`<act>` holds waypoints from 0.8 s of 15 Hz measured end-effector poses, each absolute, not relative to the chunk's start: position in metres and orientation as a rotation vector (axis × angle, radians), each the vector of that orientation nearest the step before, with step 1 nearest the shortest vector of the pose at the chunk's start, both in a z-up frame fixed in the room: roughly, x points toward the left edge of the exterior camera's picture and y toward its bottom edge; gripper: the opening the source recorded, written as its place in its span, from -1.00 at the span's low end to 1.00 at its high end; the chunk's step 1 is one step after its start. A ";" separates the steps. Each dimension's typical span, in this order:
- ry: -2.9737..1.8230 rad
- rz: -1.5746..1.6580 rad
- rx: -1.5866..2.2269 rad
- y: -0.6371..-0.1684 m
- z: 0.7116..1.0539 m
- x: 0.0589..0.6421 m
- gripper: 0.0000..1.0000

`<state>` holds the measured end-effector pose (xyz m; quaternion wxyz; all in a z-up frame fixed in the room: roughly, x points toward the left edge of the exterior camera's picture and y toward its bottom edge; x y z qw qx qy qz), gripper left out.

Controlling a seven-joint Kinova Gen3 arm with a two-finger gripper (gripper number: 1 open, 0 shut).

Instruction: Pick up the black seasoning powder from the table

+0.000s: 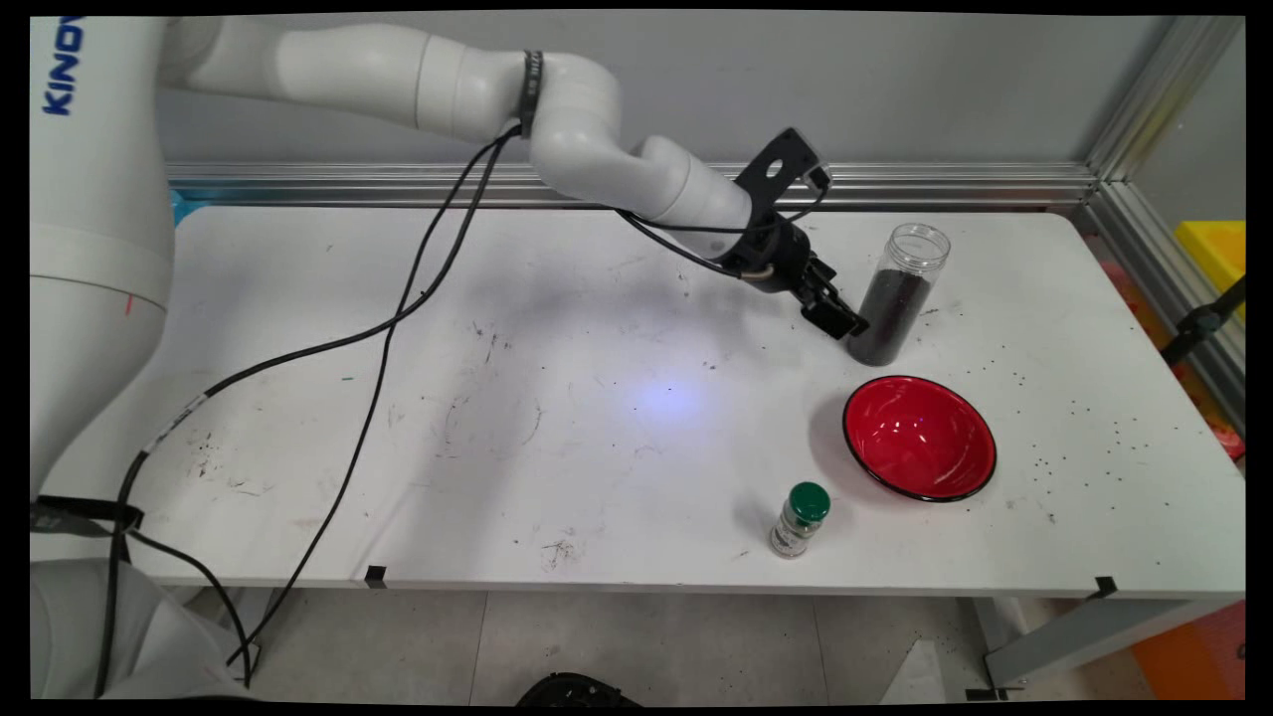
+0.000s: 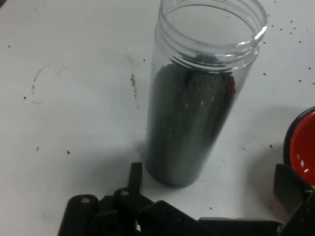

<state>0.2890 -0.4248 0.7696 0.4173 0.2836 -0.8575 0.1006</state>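
Main view: pincer (image 1: pixel 845 320) low beside lidless clear jar (image 1: pixel 898 293) of dark grains; red bowl (image 1: pixel 920 437) nearby, green-capped bottle (image 1: pixel 799 520) farther off.

Hand view: fingers (image 2: pixel 136 177) spread wide, gripping nothing; jar (image 2: pixel 197 98) upright just ahead, between them.

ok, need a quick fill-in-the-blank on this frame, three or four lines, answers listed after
1. The gripper is beside the lower part of a clear jar that has no ____.
2. The jar is mostly filled with ____ grains.
3. The bowl nearer the camera than the jar is ____ inside.
4. The small bottle near the table's front edge has a ____ cap.

Missing words: lid; dark; red; green
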 end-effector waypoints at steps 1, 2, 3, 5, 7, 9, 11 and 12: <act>-2.148 0.254 0.712 -0.427 0.766 0.287 1.00; -2.142 0.255 0.712 -0.428 0.763 0.284 1.00; -2.138 0.255 0.713 -0.430 0.760 0.282 1.00; -2.127 0.253 0.720 -0.433 0.756 0.278 1.00; -2.111 0.250 0.732 -0.437 0.751 0.273 1.00; -2.101 0.247 0.739 -0.440 0.748 0.269 1.00; -2.094 0.245 0.742 -0.442 0.744 0.265 1.00; -2.090 0.243 0.744 -0.444 0.742 0.263 1.00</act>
